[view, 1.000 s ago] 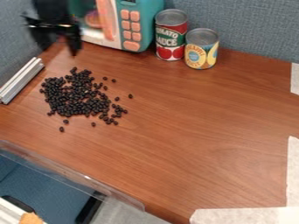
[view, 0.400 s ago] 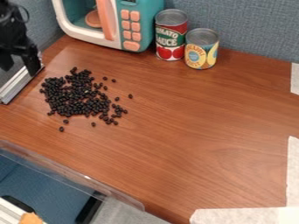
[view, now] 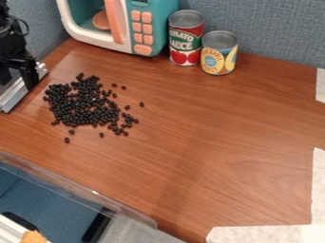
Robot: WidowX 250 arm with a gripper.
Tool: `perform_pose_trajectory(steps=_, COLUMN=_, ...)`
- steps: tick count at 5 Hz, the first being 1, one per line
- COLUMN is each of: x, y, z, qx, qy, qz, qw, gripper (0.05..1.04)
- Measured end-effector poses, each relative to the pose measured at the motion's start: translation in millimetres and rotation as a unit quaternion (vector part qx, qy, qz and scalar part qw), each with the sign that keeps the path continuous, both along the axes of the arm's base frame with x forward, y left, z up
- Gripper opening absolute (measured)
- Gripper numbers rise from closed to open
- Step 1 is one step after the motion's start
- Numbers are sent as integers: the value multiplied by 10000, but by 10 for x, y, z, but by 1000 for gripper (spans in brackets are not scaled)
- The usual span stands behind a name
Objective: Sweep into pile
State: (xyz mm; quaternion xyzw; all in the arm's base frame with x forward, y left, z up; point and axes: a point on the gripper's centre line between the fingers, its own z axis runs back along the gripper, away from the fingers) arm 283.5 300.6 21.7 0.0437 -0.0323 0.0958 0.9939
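My black gripper (view: 18,78) is at the left edge of the view, over the metal rail at the table's left side. Its two fingers stand apart, with a gap between them and nothing held there that I can see. To its right, black beans (view: 82,104) lie in a loose heap on the brown wooden table (view: 209,133). Several single beans lie scattered around the heap, mostly at its right and lower side.
A teal toy microwave (view: 149,28) stands at the back left. Beside it are a tomato sauce can (view: 185,38) and a shorter pineapple can (view: 219,53). The silvery rail (view: 16,95) lies at the left edge. A clear plastic edge (view: 82,190) borders the front left; white tape (view: 266,233) marks the front right.
From the upper left by the microwave, my gripper has moved left and down to the rail, then slightly lower. The beans have not moved.
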Motion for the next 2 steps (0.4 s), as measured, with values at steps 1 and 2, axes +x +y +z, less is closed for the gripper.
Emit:
perform_pose_trajectory(steps=1, x=24, y=58, z=62, qx=106, qy=-3, qz=9, qw=9999, gripper=999)
perform_pose_trajectory(steps=2, x=23, y=93, z=-46, qx=89, qy=119, qz=29, qw=9999, gripper=999)
